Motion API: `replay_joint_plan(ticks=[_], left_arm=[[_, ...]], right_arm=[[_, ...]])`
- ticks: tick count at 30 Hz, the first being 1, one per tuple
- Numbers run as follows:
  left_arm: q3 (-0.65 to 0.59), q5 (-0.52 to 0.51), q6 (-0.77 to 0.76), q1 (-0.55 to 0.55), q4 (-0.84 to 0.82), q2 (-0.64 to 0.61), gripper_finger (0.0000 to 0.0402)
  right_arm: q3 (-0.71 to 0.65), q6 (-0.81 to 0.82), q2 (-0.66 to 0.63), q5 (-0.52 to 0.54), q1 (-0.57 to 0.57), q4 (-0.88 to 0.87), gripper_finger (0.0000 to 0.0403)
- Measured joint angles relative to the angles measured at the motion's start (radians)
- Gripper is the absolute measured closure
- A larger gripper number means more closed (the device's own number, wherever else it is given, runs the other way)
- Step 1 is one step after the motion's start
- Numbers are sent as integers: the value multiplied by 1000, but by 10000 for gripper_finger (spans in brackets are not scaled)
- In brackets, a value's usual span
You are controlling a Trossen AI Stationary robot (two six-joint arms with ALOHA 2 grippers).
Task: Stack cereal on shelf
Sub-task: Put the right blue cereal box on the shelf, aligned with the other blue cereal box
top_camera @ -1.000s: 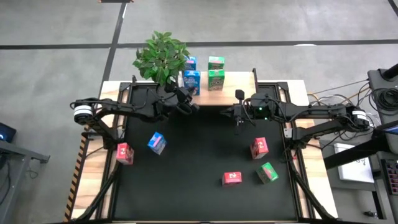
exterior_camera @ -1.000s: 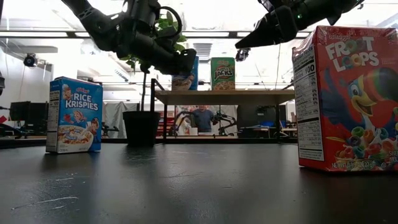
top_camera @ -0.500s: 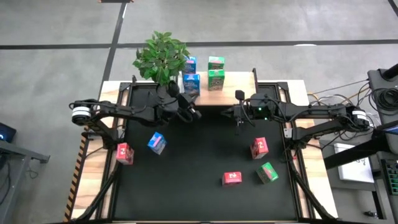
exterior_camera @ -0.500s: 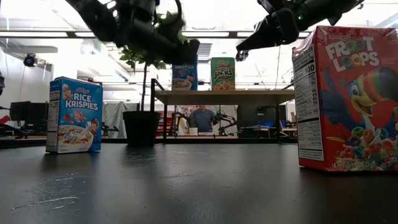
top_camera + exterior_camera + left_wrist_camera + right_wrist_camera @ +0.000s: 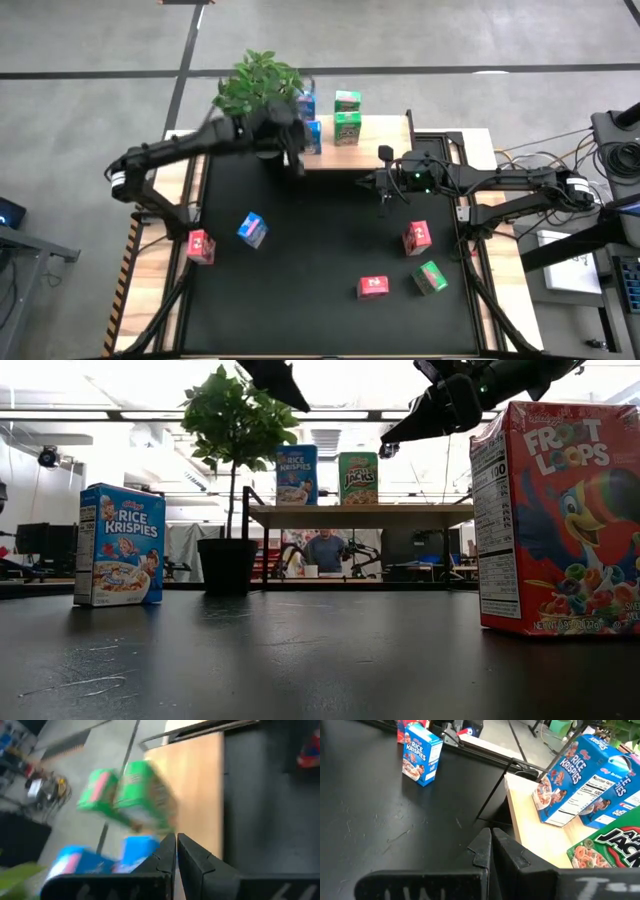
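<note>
- The left gripper hangs above the shelf's near-left edge, fingers pressed together and holding nothing.
- The right gripper hovers over the black mat just near of the shelf, at centre-right; its fingers are likewise pinched together and empty.
- On the shelf, at the table's far edge, stand four cereal boxes: two blue boxes at left, close to the plant, and two green boxes just to their right.
- In the low view a blue Rice Krispies box and a green Apple Jacks box stand upright side by side on the plank.
- Five boxes remain on the mat: a red one at the near-left edge, a blue one just right of it, a red one at right, another red one near centre, and a green one just right of that.
- A person sits in the room beyond the table.
</note>
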Motion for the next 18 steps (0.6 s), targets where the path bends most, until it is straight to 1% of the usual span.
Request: replay_joint_plan(ticks=[4,7,10,18], left_arm=[[90,110,-10,108,-78,25,396],[103,186,-31,152,-95,44,372],[99,195,-39,165,-103,57,332],[99,182,-74,165,-106,106,202]], right_arm=[[0,0,0,0,0,0,394],[0,0,0,0,0,0,394],[0,0,0,0,0,0,394],[0,0,0,0,0,-5,394]])
